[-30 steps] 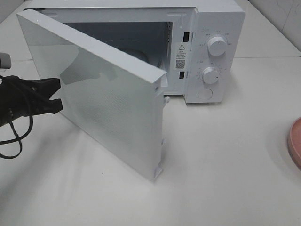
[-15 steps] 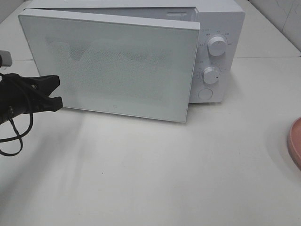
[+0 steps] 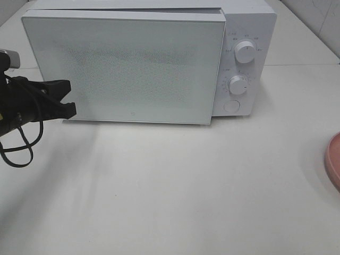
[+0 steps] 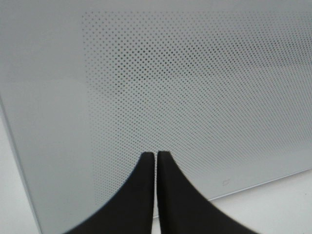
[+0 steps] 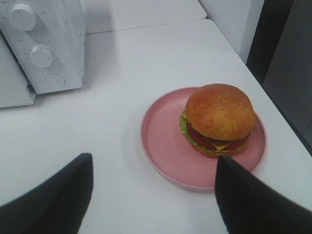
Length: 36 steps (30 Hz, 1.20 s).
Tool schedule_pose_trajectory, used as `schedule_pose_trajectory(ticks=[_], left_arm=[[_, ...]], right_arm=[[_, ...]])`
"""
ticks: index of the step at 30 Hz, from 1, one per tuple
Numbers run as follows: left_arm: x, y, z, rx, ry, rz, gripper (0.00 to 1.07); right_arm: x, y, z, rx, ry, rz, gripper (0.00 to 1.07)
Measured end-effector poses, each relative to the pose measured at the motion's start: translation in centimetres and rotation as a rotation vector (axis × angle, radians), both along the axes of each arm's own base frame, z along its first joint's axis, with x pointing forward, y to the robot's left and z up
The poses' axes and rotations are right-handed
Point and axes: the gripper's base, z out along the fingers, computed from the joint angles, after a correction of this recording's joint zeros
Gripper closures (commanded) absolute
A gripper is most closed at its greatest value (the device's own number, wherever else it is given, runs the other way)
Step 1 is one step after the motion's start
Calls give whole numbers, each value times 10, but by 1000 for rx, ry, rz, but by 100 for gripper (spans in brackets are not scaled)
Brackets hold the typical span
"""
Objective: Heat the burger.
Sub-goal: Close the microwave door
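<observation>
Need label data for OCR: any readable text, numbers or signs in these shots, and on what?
None readable.
Microwave panel: small grey marks around upper knob and lower knob, too small to read.
Door: tiny mark near lower edge, illegible.
Burger, plate: no text.

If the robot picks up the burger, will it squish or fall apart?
Probably squishy: the burger has a puffy bun. It is a stack of layers, so a tilt might slide them apart. It sits near one edge of the pink plate, so pushing could tip it off.
</observation>
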Motion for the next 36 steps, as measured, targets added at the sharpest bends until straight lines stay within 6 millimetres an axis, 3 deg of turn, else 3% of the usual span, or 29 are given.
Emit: schedule_pose_trajectory(ticks=[11,18,26,36], left_arm=[[9,-13,2,24,-41,-15,106],[31,-45,7,-14,-88,-43,106],[41,-68,1,-14,-89,-85,106],[42,-73,-1,-9,-79,-93,106]], right_arm=[[0,0,0,0,0,0,41],[0,0,0,0,0,0,41],[0,0,0,0,0,0,41],[0,0,0,0,0,0,41]])
